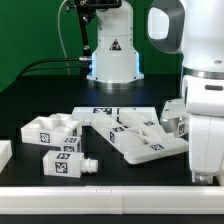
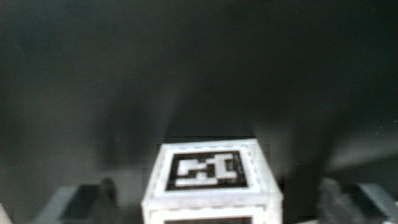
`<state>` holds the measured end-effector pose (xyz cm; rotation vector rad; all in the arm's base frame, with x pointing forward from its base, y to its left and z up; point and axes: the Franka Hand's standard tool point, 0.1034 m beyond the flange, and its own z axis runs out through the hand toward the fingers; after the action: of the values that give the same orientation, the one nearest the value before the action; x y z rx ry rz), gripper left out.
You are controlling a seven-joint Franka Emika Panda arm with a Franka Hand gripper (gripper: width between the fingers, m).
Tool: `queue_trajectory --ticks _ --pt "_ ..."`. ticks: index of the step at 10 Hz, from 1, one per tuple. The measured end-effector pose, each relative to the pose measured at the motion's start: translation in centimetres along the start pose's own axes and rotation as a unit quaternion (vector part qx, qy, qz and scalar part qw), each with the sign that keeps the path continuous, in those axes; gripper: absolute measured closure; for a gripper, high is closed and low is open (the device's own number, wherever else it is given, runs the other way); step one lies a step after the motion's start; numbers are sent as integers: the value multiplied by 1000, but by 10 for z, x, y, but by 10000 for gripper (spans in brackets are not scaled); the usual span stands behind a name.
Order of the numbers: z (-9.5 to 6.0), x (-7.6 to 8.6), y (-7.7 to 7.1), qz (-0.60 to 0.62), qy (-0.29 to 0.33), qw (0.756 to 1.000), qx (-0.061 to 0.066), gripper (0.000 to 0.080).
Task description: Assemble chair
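Note:
In the wrist view a white chair block (image 2: pixel 210 180) with a black-and-white tag on its upper face sits on the black table. My gripper (image 2: pixel 217 206) is open and straddles it. One dark finger (image 2: pixel 80 203) stands on each side of the block, with a gap between each finger and the block. In the exterior view the chair parts lie on the table: a blocky piece (image 1: pixel 50 128), a tagged block with a short peg (image 1: pixel 65 163), flat slabs (image 1: pixel 130 138) and a small tagged piece (image 1: pixel 172 120) beside the arm (image 1: pixel 205 110). The gripper shows at the right there.
The robot base (image 1: pixel 112 55) stands at the back centre with cables running to the exterior view's left. A white object (image 1: pixel 4 152) is cut off by the exterior view's left edge. A white strip (image 1: pixel 100 196) runs along the table's front.

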<state>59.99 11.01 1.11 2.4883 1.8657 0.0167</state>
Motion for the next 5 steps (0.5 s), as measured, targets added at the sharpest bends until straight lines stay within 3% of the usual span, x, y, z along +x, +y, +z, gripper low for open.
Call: queue_trajectory --ticks 1,2,3,5 --pt "0 0 0 0 0 1000 0 354" --pt "0 0 0 0 0 1000 0 492" --pt "-1 -2 1 0 0 1000 -1 518" --pt "-30 -27 2 -8 -12 1000 2 518"
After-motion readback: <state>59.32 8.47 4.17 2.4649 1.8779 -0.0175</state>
